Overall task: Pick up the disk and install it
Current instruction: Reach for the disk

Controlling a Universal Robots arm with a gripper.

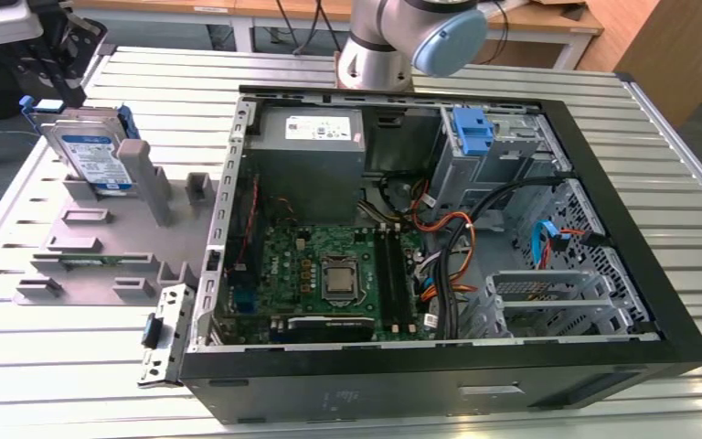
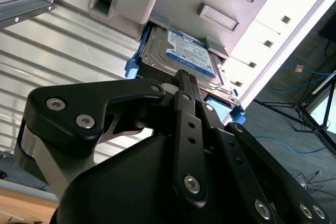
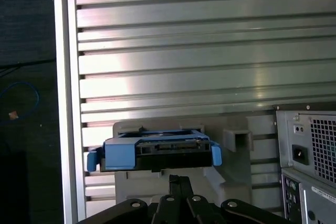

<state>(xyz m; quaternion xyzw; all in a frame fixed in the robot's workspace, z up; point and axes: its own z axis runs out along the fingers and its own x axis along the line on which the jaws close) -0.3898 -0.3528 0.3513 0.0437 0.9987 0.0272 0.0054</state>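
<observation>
My black two-finger gripper (image 2: 186, 76) has its fingers pressed together on nothing. It hangs just short of the disk (image 2: 184, 51), a flat rectangular silver hard drive with a white-and-blue label in a blue plastic carrier. The disk stands on edge at the far end of a grey plastic fixture (image 1: 83, 265), which lies at the exterior view's left, beside the open black computer case (image 1: 388, 398). I judge the risk to be this: closed fingers cannot straddle the disk, so pushing in would knock or tip it. A hold on the thin carrier alone could also slip.
</observation>
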